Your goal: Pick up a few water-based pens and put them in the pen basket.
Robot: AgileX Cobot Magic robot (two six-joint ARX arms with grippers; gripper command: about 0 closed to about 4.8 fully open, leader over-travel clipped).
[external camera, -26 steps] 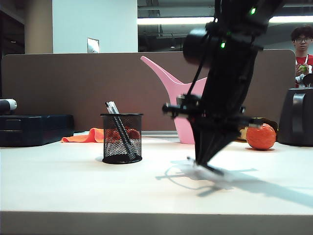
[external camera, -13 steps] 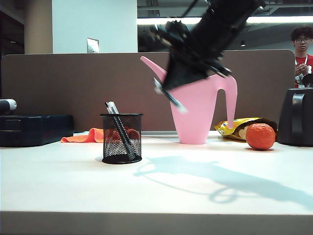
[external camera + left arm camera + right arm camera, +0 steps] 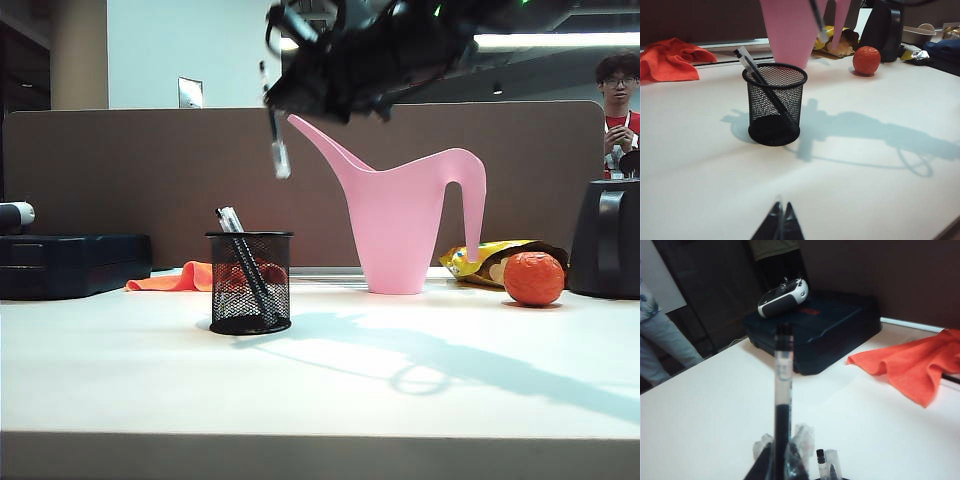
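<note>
The pen basket [image 3: 249,283], a black mesh cup, stands on the white table with two water-based pens [image 3: 240,255] leaning inside. High above its rim, my right gripper [image 3: 273,100] is shut on a third pen [image 3: 277,140], which hangs cap end down. In the right wrist view this pen [image 3: 783,390] runs out from between the fingers of the right gripper [image 3: 782,462], with the tops of the basket's pens [image 3: 822,462] just beside it. My left gripper [image 3: 780,220] is shut and empty, low over the table on the near side of the basket [image 3: 775,110].
A pink watering can [image 3: 400,220] stands behind and right of the basket. An orange fruit [image 3: 533,278], a snack bag [image 3: 480,262] and a black container [image 3: 605,240] sit at the right. At the left are an orange cloth [image 3: 180,278] and a dark case [image 3: 70,262].
My right gripper has lifted the pen from the table right of the basket and swung it up and left, to above the basket. The left gripper has kept still.
</note>
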